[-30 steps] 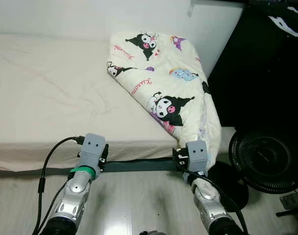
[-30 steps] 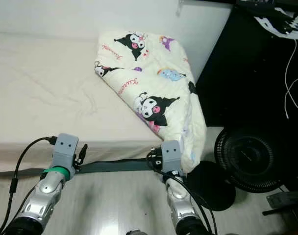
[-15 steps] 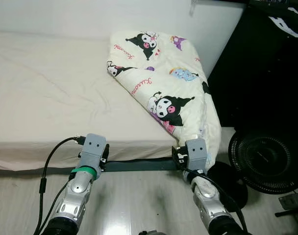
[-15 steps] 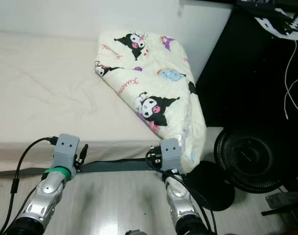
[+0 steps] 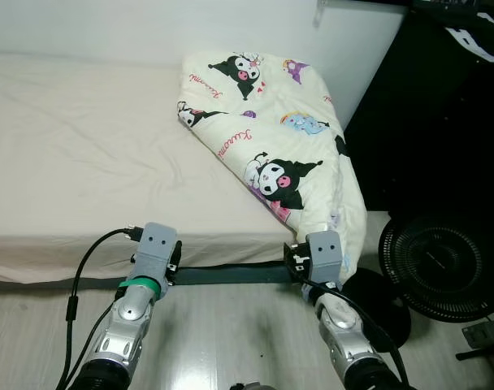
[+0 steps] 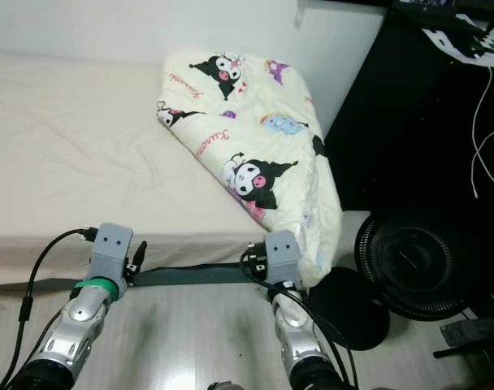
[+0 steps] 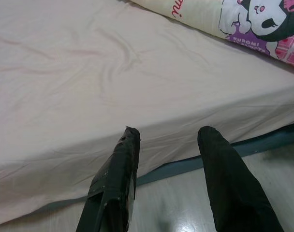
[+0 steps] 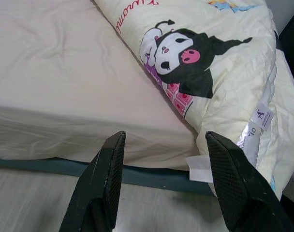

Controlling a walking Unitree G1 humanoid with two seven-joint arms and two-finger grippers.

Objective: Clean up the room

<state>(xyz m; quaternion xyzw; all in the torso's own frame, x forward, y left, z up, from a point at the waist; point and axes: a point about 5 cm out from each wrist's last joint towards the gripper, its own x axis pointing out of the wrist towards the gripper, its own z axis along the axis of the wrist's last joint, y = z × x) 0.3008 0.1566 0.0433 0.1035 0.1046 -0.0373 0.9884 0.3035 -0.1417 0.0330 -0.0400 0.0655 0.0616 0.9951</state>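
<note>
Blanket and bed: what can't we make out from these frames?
- Blanket: its lower end drops behind the right gripper in the eye views.
- Care tag: print too small, right wrist view.
- Bed: left side cut by the frame edge.

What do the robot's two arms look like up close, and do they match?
Both are shiny silver arms ending in a grey boxy wrist block. The left arm has a green band and a looping black cable; the right arm carries black cables too. Each end effector has two long black fingers.
</note>
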